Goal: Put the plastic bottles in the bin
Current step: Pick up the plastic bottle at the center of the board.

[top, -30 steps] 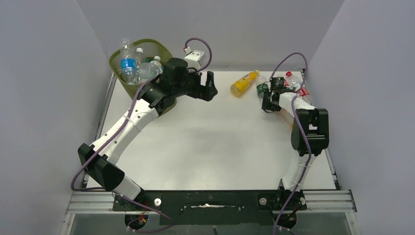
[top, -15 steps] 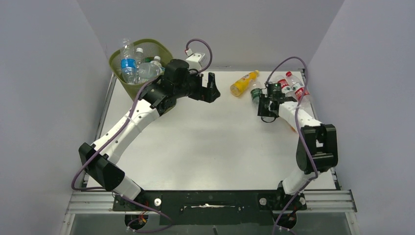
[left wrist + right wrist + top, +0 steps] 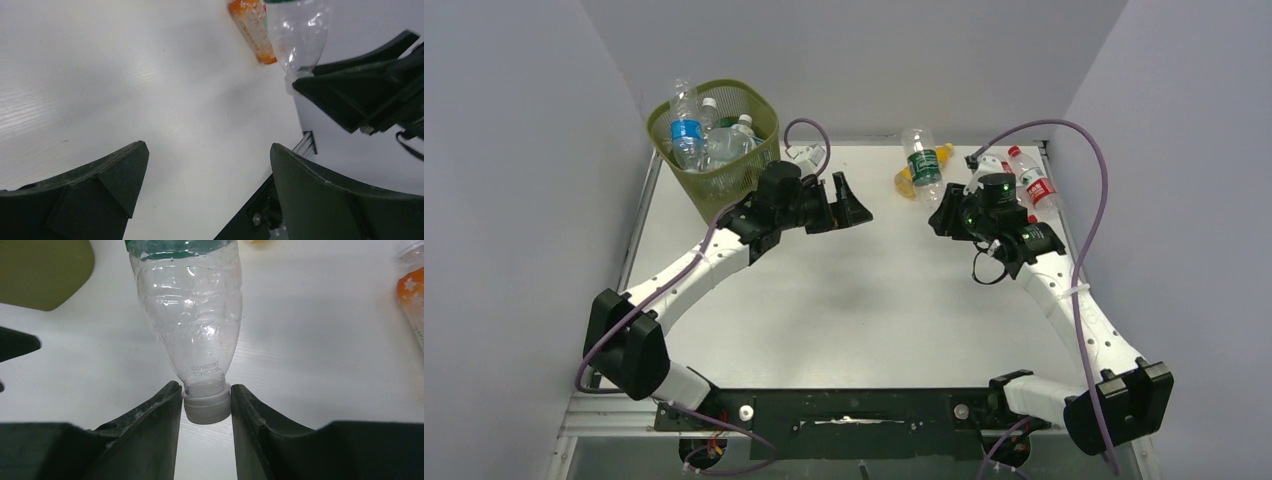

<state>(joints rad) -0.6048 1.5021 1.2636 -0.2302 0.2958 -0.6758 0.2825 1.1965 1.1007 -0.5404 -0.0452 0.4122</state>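
The olive-green mesh bin [image 3: 719, 150] stands at the far left with several clear bottles [image 3: 692, 132] in it. My right gripper [image 3: 941, 213] is shut on the white cap [image 3: 206, 406] of a clear green-label bottle [image 3: 921, 163], held above the table; the right wrist view shows its body [image 3: 192, 315]. My left gripper [image 3: 852, 203] is open and empty at mid-table, facing the right one [image 3: 207, 150]. An orange bottle [image 3: 905, 182] lies behind the held one. Red-label bottles [image 3: 1033, 183] lie at the far right.
In the left wrist view the held bottle [image 3: 300, 35] and the orange bottle [image 3: 249, 22] are ahead, with my right gripper [image 3: 360, 95] on the right. Grey walls enclose the table on three sides. The bin's side [image 3: 45, 270] shows in the right wrist view.
My right arm has lifted the green-label bottle off the table by its cap and swung left toward the centre. My left gripper has moved nearer and slightly right, away from the bin.
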